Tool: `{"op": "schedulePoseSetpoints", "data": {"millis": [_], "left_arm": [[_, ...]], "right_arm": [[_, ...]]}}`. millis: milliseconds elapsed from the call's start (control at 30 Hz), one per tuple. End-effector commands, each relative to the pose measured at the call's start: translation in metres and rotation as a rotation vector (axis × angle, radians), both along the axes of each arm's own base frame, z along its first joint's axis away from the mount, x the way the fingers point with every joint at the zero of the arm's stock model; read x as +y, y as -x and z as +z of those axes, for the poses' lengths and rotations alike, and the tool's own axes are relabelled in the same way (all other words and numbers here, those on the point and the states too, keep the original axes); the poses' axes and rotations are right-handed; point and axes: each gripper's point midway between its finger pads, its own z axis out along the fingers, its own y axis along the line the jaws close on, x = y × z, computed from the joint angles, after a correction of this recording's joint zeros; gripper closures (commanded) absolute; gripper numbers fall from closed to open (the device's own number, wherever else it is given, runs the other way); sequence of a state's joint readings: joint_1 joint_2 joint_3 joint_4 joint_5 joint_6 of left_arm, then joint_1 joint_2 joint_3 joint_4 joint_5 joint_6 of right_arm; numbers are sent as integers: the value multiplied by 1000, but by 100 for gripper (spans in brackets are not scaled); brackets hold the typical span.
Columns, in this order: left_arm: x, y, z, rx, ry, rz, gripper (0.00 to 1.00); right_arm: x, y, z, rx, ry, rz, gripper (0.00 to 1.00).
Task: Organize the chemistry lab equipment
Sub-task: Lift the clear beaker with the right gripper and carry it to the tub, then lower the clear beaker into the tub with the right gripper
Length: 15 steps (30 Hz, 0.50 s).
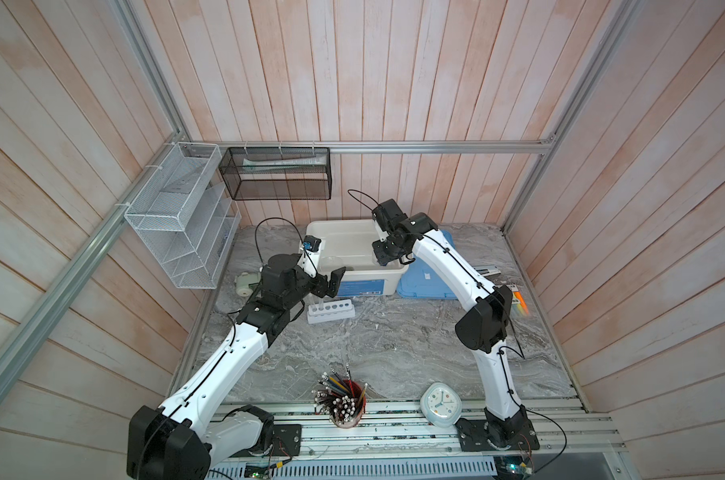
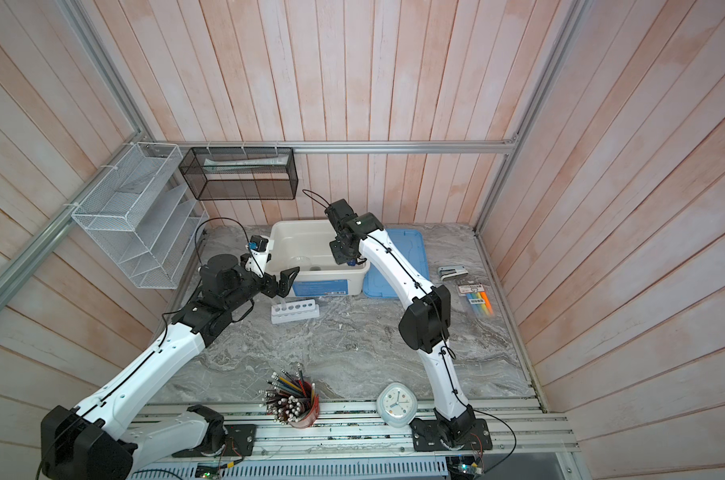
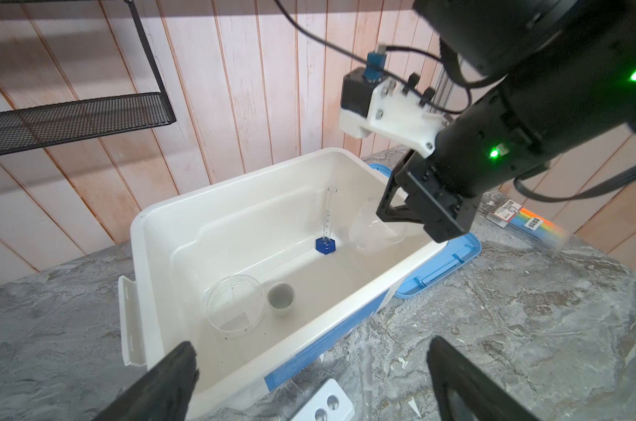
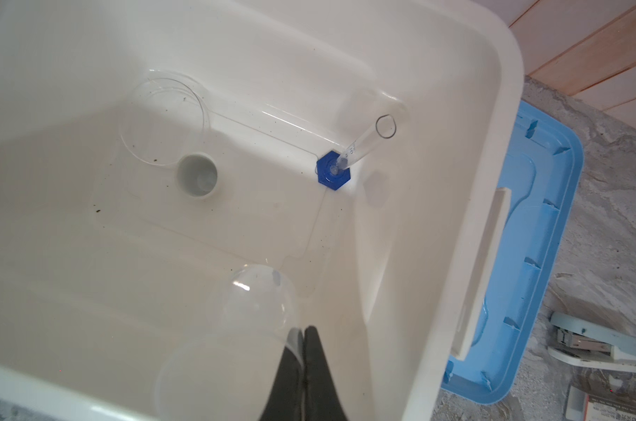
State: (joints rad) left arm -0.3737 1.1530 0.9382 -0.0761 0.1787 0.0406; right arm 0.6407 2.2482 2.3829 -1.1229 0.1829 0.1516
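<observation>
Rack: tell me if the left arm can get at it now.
Probably yes. The rack stands in the open on the table, close by the left gripper, whose jaws are open; nothing lies between them.

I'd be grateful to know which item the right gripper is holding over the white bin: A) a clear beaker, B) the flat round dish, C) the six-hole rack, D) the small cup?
A: the right gripper is shut on the clear beaker, pinching its wall.
</observation>
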Motion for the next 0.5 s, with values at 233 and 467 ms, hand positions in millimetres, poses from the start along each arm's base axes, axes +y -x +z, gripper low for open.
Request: {"op": "schedulePoseSetpoints", "data": {"millis": [233, 467], "left_arm": [[4, 5, -3, 12, 1, 2, 0], [5, 3, -6, 21, -1, 5, 0]], "right_arm": [[-2, -22, -37, 42, 18, -1, 99], [-7, -31, -58, 79, 12, -1, 98]]}}
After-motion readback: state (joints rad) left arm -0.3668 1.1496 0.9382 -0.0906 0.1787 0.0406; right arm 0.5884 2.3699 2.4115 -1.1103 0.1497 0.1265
